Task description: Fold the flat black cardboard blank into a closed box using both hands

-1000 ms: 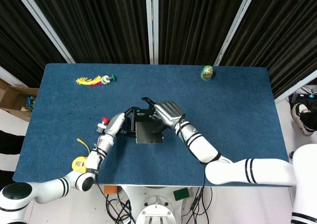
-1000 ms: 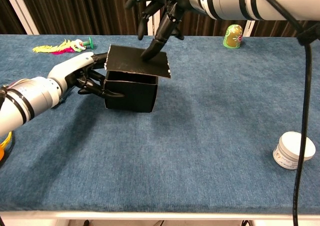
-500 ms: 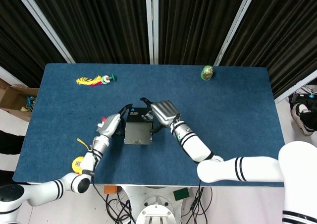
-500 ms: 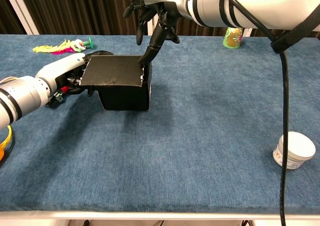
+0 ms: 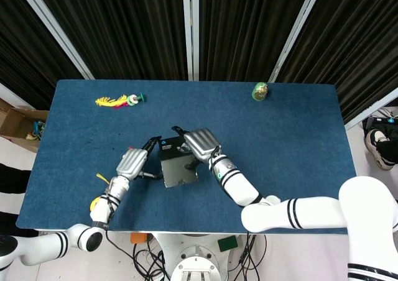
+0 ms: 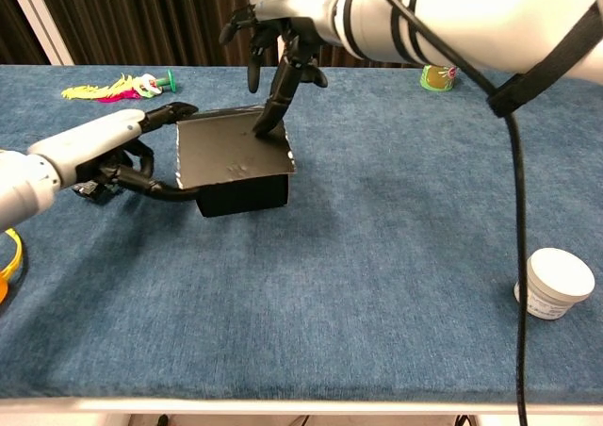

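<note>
Box: the black cardboard box [image 6: 240, 167] is sitting on the blue table [image 6: 396, 247], left of centre and towards the robot's side in the head view [image 5: 178, 166], with its lid flap lying nearly flat over the top and tilting slightly.
Right robot hand: the right robot hand [image 6: 283, 30] is hovering above the box with fingers spread apart, gripping nothing; one fingertip [image 6: 265, 124] is pressing down on the far part of the lid. In the head view it [image 5: 198, 144] is covering the box's far right corner.
Left robot hand: the left robot hand [image 6: 113, 153] is lying beside the box's left side, open, its upper finger touching the lid's left edge and its lower fingers curling towards the box wall; it is holding nothing. In the head view it [image 5: 132, 163] is sitting just left of the box.
Small item: something red and dark [image 6: 89, 188] is peeking out under the left robot hand; too hidden to tell what it is.
Far edge: a feathered toy [image 5: 117, 100] is lying far left, a green figurine [image 5: 260, 92] standing far right.
Near edge: a white jar [image 6: 558, 283] is standing at the right, well apart from the box; a yellow ring [image 6: 8, 256] is showing at the left edge.
</note>
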{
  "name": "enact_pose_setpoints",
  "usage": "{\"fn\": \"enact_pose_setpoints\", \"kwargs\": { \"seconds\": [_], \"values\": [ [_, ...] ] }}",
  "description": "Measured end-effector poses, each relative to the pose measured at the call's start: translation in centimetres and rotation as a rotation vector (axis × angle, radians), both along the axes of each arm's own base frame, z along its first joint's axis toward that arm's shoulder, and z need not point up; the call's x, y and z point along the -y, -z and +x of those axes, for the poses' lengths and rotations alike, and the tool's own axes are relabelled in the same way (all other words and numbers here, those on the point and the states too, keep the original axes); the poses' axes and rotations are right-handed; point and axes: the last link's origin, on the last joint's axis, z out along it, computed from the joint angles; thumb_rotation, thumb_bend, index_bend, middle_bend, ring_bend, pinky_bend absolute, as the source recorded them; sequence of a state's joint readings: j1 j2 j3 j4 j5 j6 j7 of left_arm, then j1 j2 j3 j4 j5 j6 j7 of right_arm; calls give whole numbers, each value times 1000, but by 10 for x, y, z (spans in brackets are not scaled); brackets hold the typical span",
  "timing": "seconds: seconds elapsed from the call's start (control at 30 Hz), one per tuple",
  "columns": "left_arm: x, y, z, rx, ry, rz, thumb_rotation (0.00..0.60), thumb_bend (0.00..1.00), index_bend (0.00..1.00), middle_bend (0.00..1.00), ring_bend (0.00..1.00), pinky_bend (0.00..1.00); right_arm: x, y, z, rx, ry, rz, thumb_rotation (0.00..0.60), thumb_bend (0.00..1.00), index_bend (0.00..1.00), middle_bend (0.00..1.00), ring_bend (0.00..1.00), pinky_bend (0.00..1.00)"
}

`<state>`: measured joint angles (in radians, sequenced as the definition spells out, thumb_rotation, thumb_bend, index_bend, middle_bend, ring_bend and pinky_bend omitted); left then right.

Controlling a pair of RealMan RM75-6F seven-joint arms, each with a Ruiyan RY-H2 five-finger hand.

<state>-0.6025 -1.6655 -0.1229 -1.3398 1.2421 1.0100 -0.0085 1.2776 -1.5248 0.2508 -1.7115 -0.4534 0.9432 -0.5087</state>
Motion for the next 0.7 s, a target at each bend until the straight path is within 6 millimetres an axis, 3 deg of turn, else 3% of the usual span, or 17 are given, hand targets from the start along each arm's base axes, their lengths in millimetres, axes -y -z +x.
{"fn": "enact_pose_setpoints", "kwargs": {
  "seconds": [0.33,0.7],
  "values": [
    [18,-40,-25,-193,19,8,351,0,0,47,634,923,-9,19,2,-101,-126,-67,600,0,271,412,818,809],
    [17,-61,-31,-107,-31,37,357,0,0,45,634,923,1,43,-17,-181,-394,-257,600,43,534,495,872,872]
  ]
}}
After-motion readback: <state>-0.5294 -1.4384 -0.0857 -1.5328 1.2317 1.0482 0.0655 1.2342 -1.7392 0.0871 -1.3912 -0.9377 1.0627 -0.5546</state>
